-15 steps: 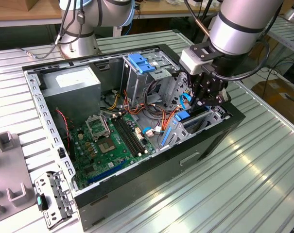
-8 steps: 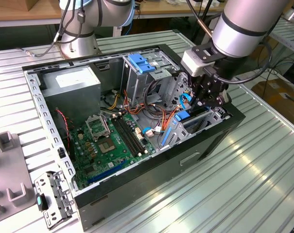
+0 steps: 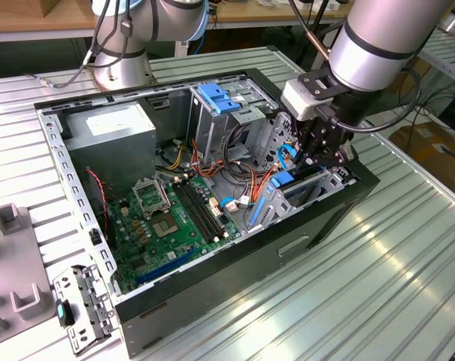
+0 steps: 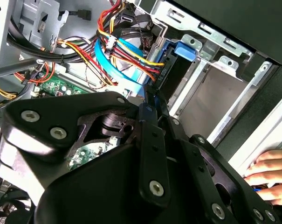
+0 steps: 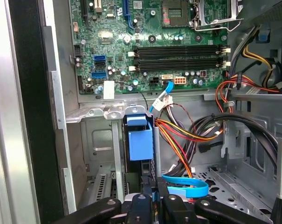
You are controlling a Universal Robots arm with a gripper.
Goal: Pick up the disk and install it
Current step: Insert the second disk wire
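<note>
Inside computer case (image 3: 235,248), disk (image 5: 140,142) seated in bay, hand (image 5: 152,198) above

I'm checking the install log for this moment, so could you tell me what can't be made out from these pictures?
- The disk: in the first wrist view its lower end is behind the gripper, so how deep it sits in the bay is unclear.
- In the second wrist view the gripper's body covers most of the disk.
- A hand is cut off by the second wrist view's edge.
- In the exterior view the gripper hides the contact point.
</note>
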